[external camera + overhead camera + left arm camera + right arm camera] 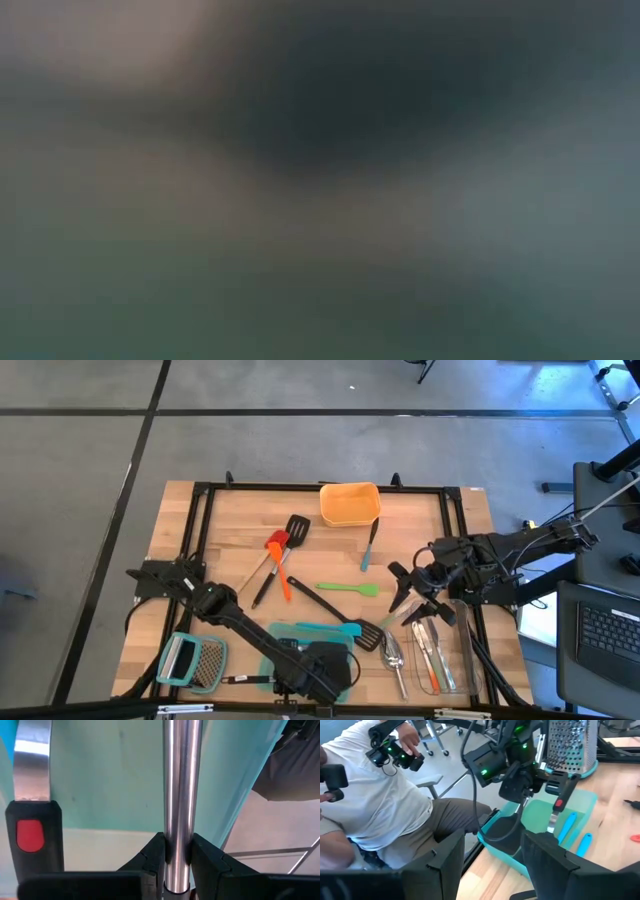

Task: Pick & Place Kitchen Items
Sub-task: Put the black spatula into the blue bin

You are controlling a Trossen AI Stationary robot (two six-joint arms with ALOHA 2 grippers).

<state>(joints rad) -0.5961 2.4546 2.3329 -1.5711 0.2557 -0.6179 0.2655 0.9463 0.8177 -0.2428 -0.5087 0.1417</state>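
A: Starting at the left edge, what matters?

B: Only the grater (195,660), and it's well clear of the action. The left gripper (322,670) is down over the teal tray (285,632) at the near edge, clamped on the silver handle (177,795) of a utensil. Its fingers (150,860) press on both sides of the shaft.

A: What does the utensil look like?

B: It has a slim, round, polished shaft standing upright between the pads. The working end can't be made out. A black handle (32,840) with a red spot lies just beside it in the tray.

A: What could go wrong?

B: I'd say a smooth round shaft in a narrow pinch could swivel or slide if the arm swings fast. Its hanging end could also catch the tray wall or drag the neighbouring handle along.

A: And further right?

B: Loose on the wood are a red turner (277,542), a green spatula (350,588) and a slotted black turner (340,622), with silver spoons (393,655) beside that one. The right gripper (412,595) hovers past them with its jaws apart and nothing in them, near the clear container (445,655). If both arms head for the middle together, they could foul each other.
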